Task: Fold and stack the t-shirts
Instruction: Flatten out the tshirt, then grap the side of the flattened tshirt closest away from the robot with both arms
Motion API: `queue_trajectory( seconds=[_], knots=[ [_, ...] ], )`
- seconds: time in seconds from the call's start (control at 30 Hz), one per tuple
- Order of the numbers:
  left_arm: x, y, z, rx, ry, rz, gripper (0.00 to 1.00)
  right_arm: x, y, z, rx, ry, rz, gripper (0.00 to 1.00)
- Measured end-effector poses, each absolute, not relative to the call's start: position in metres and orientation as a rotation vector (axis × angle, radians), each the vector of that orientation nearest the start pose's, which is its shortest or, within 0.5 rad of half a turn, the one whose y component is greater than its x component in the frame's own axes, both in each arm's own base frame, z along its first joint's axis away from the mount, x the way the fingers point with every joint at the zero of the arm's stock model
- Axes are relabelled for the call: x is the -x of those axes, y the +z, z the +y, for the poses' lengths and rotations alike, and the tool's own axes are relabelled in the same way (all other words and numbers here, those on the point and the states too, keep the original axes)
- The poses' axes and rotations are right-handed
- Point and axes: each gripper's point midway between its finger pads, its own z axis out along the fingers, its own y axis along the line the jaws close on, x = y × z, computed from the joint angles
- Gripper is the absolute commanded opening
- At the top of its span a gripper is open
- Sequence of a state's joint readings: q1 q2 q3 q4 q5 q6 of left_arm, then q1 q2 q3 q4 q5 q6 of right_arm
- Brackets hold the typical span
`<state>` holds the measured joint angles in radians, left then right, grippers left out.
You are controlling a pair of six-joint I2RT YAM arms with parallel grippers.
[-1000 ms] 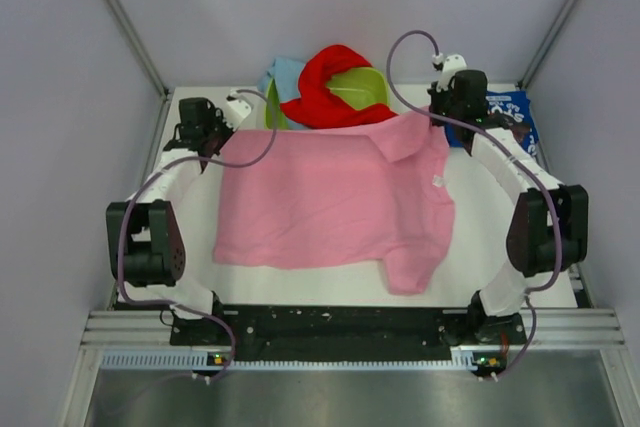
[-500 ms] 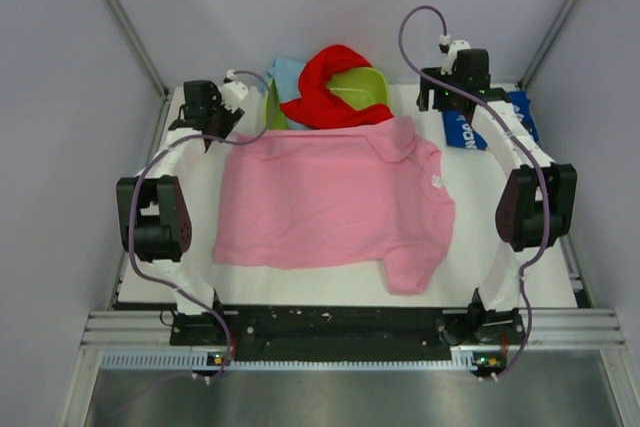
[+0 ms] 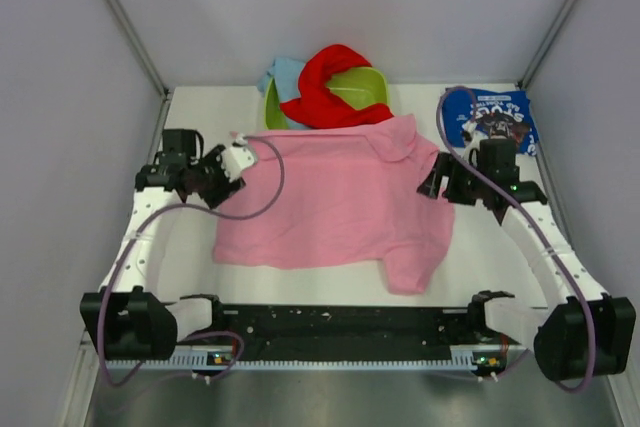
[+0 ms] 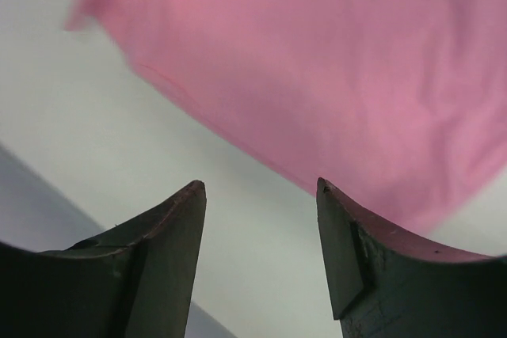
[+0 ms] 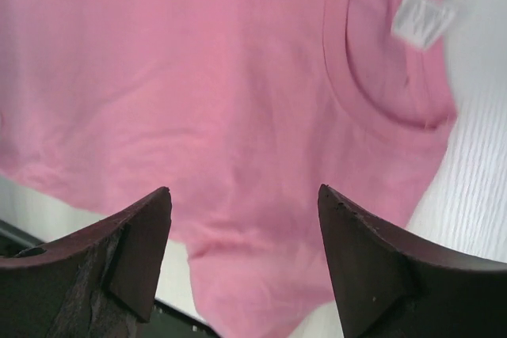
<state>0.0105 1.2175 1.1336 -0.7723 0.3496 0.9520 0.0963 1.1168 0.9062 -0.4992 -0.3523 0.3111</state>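
Note:
The pink t-shirt (image 3: pixel 330 197) lies spread flat on the white table, collar to the right, one sleeve toward the near edge. My left gripper (image 3: pixel 237 167) hovers at its left edge, open and empty; in the left wrist view the jaws (image 4: pixel 260 191) frame bare table with the pink shirt (image 4: pixel 317 61) beyond. My right gripper (image 3: pixel 432 179) is open over the shirt's collar side; the right wrist view shows the pink cloth (image 5: pixel 222 93) and white label (image 5: pixel 420 17) below the open gripper (image 5: pixel 244 191). A navy printed shirt (image 3: pixel 490 117) lies folded at back right.
A lime green tub (image 3: pixel 372 87) stands at the back centre, with a red shirt (image 3: pixel 325 87) draped over it and a light blue one (image 3: pixel 283 72) behind. White walls and metal rails close in the table on three sides.
Both grippers went from shut at the pink shirt's far corners to open, letting it go. Both arms have pulled back toward the shirt's middle sides, uncovering the navy shirt.

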Motion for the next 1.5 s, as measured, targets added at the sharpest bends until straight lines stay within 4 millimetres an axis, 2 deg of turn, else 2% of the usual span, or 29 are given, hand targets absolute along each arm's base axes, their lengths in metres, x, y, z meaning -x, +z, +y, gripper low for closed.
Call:
queue_trajectory(
  seconds=[0.1,0.13,0.17,0.27,0.37,0.5,0.67,0.8,0.83,0.87,0.9,0.93,1.0,1.07,1.13,1.3,1.37,1.43,1.5],
  knots=[
    [-0.270,0.140,-0.028,-1.355,-0.101,2.147,0.64,-0.255,0.131,0.101,-0.115,0.592,2.459,0.67],
    [-0.249,0.117,-0.027,-1.405,-0.155,2.204,0.64,-0.241,0.121,0.100,-0.129,0.582,2.504,0.66],
    [-0.234,0.103,-0.026,-1.435,-0.191,2.246,0.65,-0.230,0.114,0.098,-0.147,0.568,2.538,0.66],
    [-0.199,0.071,-0.019,-1.520,-0.233,2.333,0.72,-0.207,0.108,0.095,-0.193,0.519,2.585,0.66],
    [-0.186,0.061,-0.015,-1.565,-0.212,2.330,0.72,-0.200,0.117,0.104,-0.195,0.531,2.559,0.65],
    [-0.187,0.057,-0.015,-1.591,-0.194,2.292,0.72,-0.191,0.115,0.107,-0.262,0.527,2.585,0.65],
    [-0.188,0.043,-0.017,-1.638,-0.196,2.240,0.67,-0.162,0.111,0.120,-0.253,0.508,2.639,0.64],
    [-0.177,0.026,-0.017,-1.690,-0.242,2.252,0.40,-0.135,0.096,0.119,-0.308,0.492,2.697,0.64],
    [-0.176,0.024,-0.017,-1.700,-0.244,2.249,0.32,-0.129,0.091,0.119,-0.315,0.485,2.716,0.64],
    [-0.175,0.023,-0.017,-1.704,-0.244,2.248,0.19,-0.125,0.086,0.120,-0.314,0.480,2.733,0.63],
    [-0.175,0.023,-0.017,-1.709,-0.243,2.244,0.04,-0.120,0.080,0.121,-0.318,0.478,2.754,0.59],
    [-0.175,0.023,-0.017,-1.708,-0.243,2.242,0.00,-0.117,0.072,0.121,-0.328,0.473,2.774,0.52],
    [-0.176,0.023,-0.017,-1.701,-0.240,2.243,0.00,-0.114,0.055,0.122,-0.354,0.460,2.808,0.42],
    [-0.176,0.024,-0.017,-1.686,-0.235,2.254,0.00,-0.112,0.042,0.121,-0.373,0.434,2.839,0.25],
    [-0.178,0.028,-0.015,-1.655,-0.215,2.277,0.00,-0.113,0.036,0.121,-0.377,0.421,2.851,0.02],
    [-0.198,0.045,-0.001,-1.525,-0.058,2.339,0.00,-0.123,0.041,0.127,-0.349,0.458,2.810,0.00],
    [-0.211,0.053,0.005,-1.464,0.019,2.345,0.00,-0.131,0.051,0.131,-0.309,0.475,2.783,0.00],
    [-0.223,0.060,0.008,-1.407,0.074,2.340,0.00,-0.143,0.064,0.137,-0.259,0.486,2.758,0.00],
    [-0.232,0.065,0.009,-1.363,0.099,2.328,0.00,-0.165,0.078,0.150,-0.199,0.506,2.723,0.00]
  ],
)
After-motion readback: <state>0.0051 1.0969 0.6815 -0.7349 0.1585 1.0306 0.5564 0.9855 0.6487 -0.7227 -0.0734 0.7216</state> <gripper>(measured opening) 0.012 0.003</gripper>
